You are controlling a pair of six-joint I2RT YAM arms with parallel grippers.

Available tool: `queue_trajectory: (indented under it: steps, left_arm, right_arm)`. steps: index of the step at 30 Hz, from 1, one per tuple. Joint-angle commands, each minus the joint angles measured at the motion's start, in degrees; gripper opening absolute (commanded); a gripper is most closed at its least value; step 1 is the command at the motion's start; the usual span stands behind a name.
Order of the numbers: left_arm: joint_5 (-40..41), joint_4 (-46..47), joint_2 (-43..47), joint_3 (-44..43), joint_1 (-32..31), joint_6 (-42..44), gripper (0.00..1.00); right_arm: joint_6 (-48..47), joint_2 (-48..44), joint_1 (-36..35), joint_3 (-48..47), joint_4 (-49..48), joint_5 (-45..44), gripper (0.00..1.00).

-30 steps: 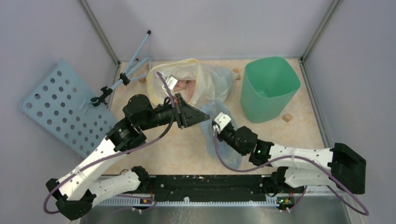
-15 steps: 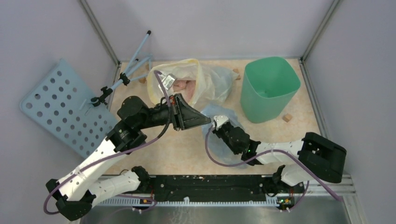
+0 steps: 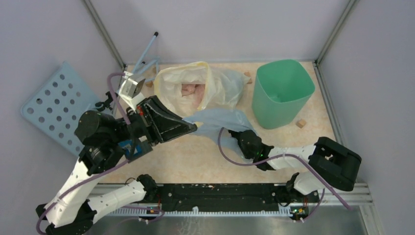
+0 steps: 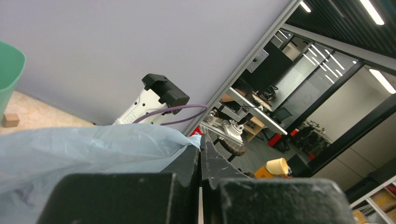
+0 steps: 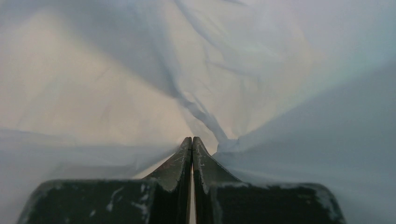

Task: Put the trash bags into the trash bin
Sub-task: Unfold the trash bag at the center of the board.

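The pale-blue, see-through trash bag [image 3: 218,121] hangs stretched between my two grippers over the middle of the floor. My left gripper [image 3: 194,127] is raised and shut on the bag's left edge; in the left wrist view the film [image 4: 93,149] is pinched at the fingertips [image 4: 201,141]. My right gripper [image 5: 192,139] is shut on a twisted fold of the bag [image 5: 261,70], which wraps all around it; from above the bag covers its fingers and only its wrist [image 3: 250,143] shows. The mint-green trash bin [image 3: 283,93] stands upright and open at the back right, just right of the bag.
A whitish bag with a yellow rim [image 3: 195,81] lies behind the blue bag. A pale-blue perforated board [image 3: 56,110] leans at the left wall beside a thin stand [image 3: 142,58]. Small wooden cubes [image 3: 301,123] lie near the bin. Walls close in the floor.
My left arm has pulled back to the left and lifted, drawing the bag's edge with it and stretching the bag out. The right gripper moved down low under the bag.
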State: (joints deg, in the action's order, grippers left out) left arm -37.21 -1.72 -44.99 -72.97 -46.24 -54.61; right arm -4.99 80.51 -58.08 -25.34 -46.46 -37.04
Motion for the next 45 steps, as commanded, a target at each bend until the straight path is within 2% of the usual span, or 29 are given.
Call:
queue_trajectory:
  steps: [1,6,11,16,22,25,32,39,45]
  left_arm:
    - [2.3,-2.0,2.4,-4.6,-0.1,3.5,0.00]
    - [5.4,-5.3,1.8,-3.0,-0.1,5.8,0.00]
    - [12.0,-9.2,-0.7,-0.9,-0.2,10.0,0.00]
    - [15.4,-10.2,-3.8,0.6,-0.1,12.4,0.00]
    - [18.7,-10.6,-5.4,2.3,0.0,13.9,0.00]
    - [20.7,-11.0,-5.2,2.2,0.0,14.8,0.00]
    - [31.6,-14.7,-4.2,2.7,0.0,17.8,0.00]
    - [43.5,-19.3,-5.0,3.7,0.0,21.5,0.00]
    - [46.4,-18.8,-7.0,5.4,0.4,22.9,0.00]
  right_arm:
    - [4.2,-2.2,1.6,0.9,3.1,-2.8,0.00]
    - [2.8,-6.6,1.6,0.1,6.7,3.8,0.00]
    - [-1.0,-11.8,-0.8,-3.1,14.3,14.9,0.13]
    - [-3.2,-16.0,-5.8,-4.8,21.9,15.0,0.32]
    - [-1.4,-24.2,-7.7,-4.2,30.3,15.4,0.38]
    - [0.0,-28.6,-7.8,-4.8,35.6,17.4,0.44]
    - [10.1,-35.4,-7.8,-8.6,49.3,26.9,0.61]
    - [21.1,-43.2,-7.8,-11.8,58.5,33.8,0.66]
    - [25.6,-44.8,-7.8,-13.3,64.5,39.5,0.71]
